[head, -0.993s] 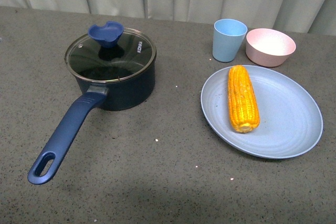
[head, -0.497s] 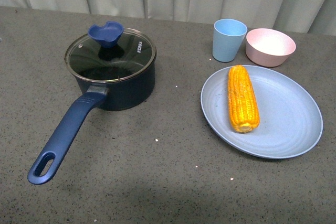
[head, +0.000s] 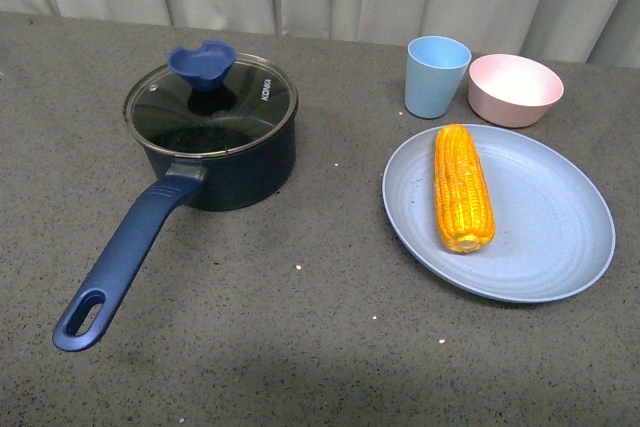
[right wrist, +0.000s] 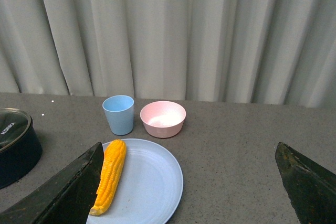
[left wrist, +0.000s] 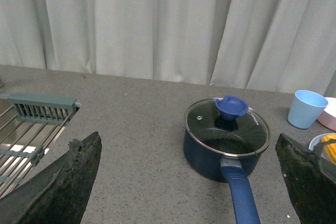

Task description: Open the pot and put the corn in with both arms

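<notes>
Reading "KONKA" on the pot [head: 240,172] glass lid [head: 225,117]; corn [head: 463,187] on plate [head: 550,237]; left gripper [left wrist: 186,138] and right gripper [right wrist: 189,148] both spread wide.

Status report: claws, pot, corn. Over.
Left claw open, empty. Right claw open, empty. Lid on pot; corn on plate. Nothing blocking either.

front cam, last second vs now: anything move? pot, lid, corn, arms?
No visible change in the front view. The dark navy-blue saucepan still has its glass lid with the blue knob on. The yellow-orange corn cob still lies on the round pale blue plate. Neither arm has entered that view.
</notes>
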